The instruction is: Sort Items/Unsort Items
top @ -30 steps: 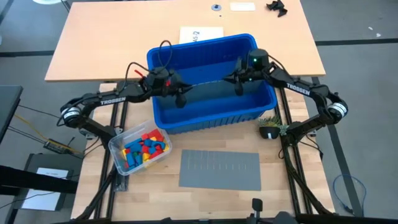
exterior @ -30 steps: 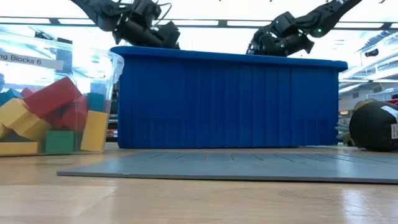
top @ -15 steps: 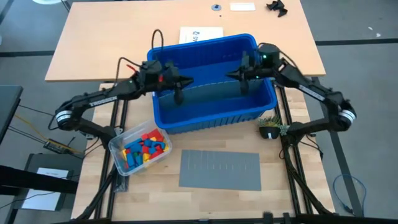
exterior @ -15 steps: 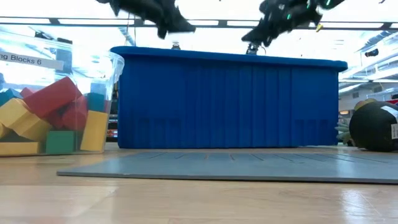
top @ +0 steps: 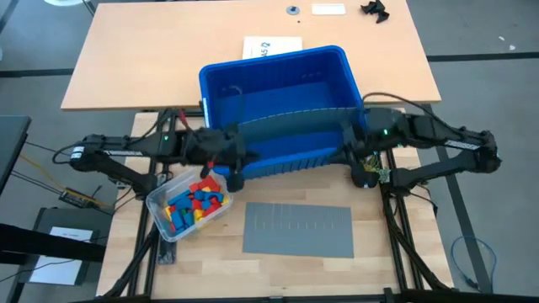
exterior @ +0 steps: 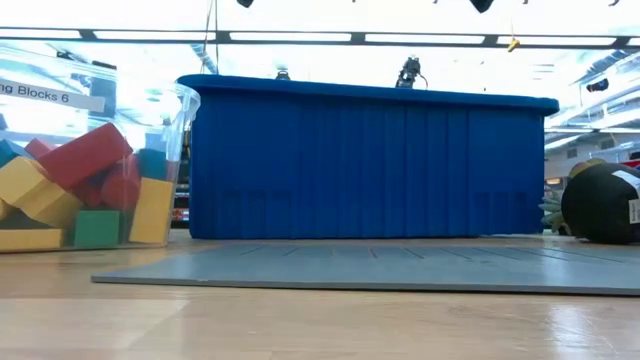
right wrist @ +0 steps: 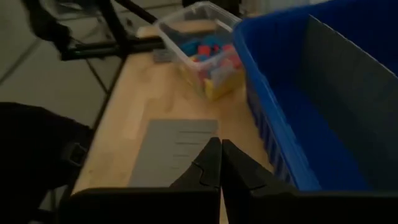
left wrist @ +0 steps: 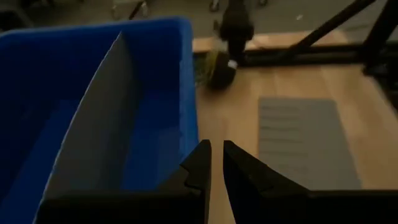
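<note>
The items, small red, yellow, green and blue blocks point(top: 195, 202), lie heaped in a clear plastic box point(top: 160, 195) at the near left; they also show in the low view point(exterior: 85, 190) and the right wrist view point(right wrist: 208, 53). My left gripper point(top: 238, 168) hovers by the near left corner of the blue bin point(top: 221, 84) and points toward the table's right. Its fingers are together but for a slit point(left wrist: 216, 155), with nothing between them. My right gripper point(top: 349, 154) hovers by the bin's near right corner, shut and empty point(right wrist: 221, 152), pointing toward the box.
A grey divider sheet point(top: 295, 126) stands upright across the inside of the bin. A second grey slotted sheet point(top: 296, 229) lies flat on the table in front of the bin. A black round object point(top: 365, 177) sits at the near right, and a paper point(top: 271, 46) lies beyond the bin.
Both grippers have drawn back from over the bin's middle toward the near edge, the right also a little toward the table's right. Both have risen out of the top of the low view and turned a little. The divider stays in the bin.
</note>
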Controlling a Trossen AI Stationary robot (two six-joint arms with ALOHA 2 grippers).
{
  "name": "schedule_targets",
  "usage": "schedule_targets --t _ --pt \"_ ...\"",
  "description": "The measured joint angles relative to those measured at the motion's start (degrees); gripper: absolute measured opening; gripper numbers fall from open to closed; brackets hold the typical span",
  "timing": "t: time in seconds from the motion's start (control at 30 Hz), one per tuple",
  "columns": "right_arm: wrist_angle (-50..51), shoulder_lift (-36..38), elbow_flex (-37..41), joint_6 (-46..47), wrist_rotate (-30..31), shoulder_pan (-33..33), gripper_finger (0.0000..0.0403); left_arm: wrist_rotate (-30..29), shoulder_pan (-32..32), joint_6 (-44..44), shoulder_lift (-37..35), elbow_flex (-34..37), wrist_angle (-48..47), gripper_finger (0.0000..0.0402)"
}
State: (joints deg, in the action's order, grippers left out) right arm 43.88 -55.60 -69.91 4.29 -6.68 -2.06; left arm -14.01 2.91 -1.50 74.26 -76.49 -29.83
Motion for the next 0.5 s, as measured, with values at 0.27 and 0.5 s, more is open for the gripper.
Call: schedule_targets --t 0.27,0.5 --pt "0.9 -3.0 0.0 2.5 7.7 8.5 0.0003 -9.6 3.4 0.8 0.0 -4.8 -14.2 0.0048" --pt "0.9 -8.4 0.0 2.1 9.2 11.1 0.0002 -12.1 6.9 14.3 -0.2 -8.4 -35.2 0.0048"
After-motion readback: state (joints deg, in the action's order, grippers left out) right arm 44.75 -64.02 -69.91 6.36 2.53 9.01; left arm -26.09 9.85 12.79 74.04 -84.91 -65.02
